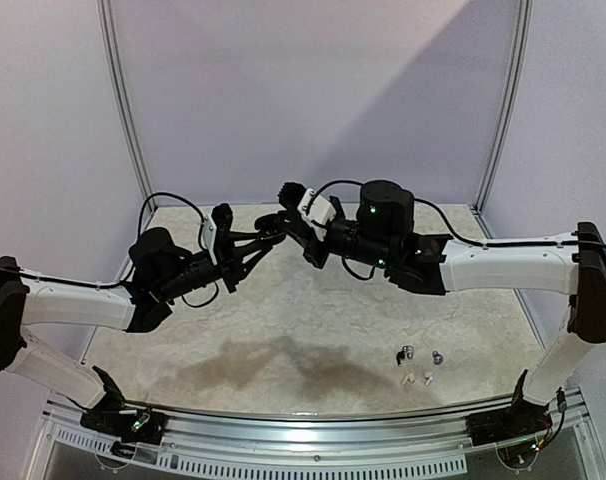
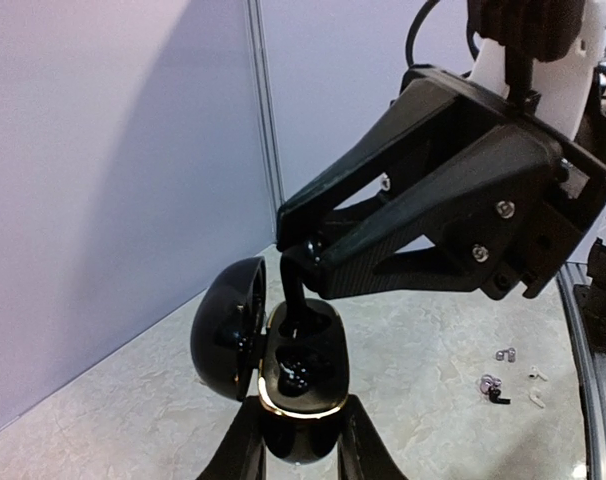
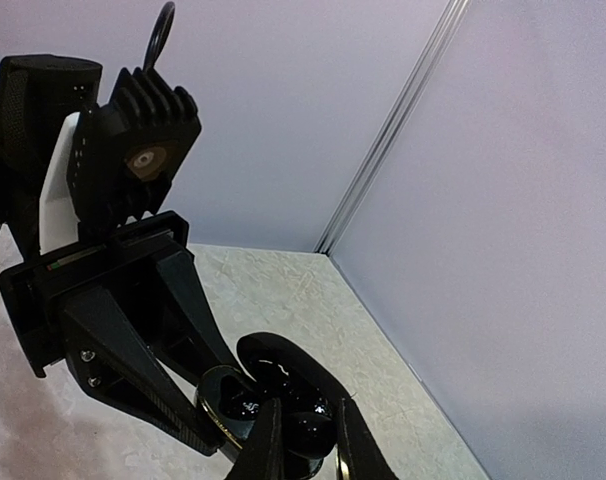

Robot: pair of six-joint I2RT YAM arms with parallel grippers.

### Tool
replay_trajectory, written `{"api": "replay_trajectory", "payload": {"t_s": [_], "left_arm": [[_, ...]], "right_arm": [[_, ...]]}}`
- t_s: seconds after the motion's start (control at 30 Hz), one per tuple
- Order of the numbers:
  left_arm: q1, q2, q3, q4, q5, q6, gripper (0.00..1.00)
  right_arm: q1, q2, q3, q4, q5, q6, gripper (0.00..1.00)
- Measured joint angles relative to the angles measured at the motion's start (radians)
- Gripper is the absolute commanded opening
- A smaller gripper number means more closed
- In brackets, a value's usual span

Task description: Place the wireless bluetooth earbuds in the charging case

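My left gripper (image 2: 301, 415) is shut on the base of a glossy black charging case (image 2: 305, 385) and holds it high above the table, its lid (image 2: 223, 328) swung open to the left. One black earbud (image 2: 291, 378) lies on the table, and the lower slot is empty. My right gripper (image 2: 301, 268) reaches in from above, shut on the second black earbud (image 3: 311, 432), which is at the upper slot. In the top view both grippers (image 1: 273, 238) meet mid-air at the back centre. A dark purplish pair (image 1: 435, 357) and a white stemmed pair (image 1: 409, 380) lie on the table at the front right.
The marbled table (image 1: 283, 330) is enclosed by lilac walls at the back and both sides. A metal rail (image 1: 313, 430) runs along the near edge. The loose earbuds also show in the left wrist view (image 2: 495, 388), far below the case.
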State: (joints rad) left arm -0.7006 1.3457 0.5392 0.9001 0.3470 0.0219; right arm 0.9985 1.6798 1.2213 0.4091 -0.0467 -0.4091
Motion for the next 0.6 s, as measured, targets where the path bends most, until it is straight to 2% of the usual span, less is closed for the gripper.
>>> {"api": "replay_trajectory", "payload": {"t_s": [0.13,0.4,0.6], "left_arm": [[0.000,0.000,0.000,0.000,-0.009,-0.001,0.00],[0.000,0.000,-0.005,-0.002,-0.013,-0.007,0.00],[0.000,0.000,-0.009,-0.004,-0.022,-0.007,0.00]], "right_arm": [[0.001,0.009,0.014,-0.014,0.004,-0.022,0.01],[0.003,0.013,0.039,-0.064,0.005,-0.050,0.14],[0.003,0.024,0.056,-0.088,0.006,-0.059,0.16]]}}
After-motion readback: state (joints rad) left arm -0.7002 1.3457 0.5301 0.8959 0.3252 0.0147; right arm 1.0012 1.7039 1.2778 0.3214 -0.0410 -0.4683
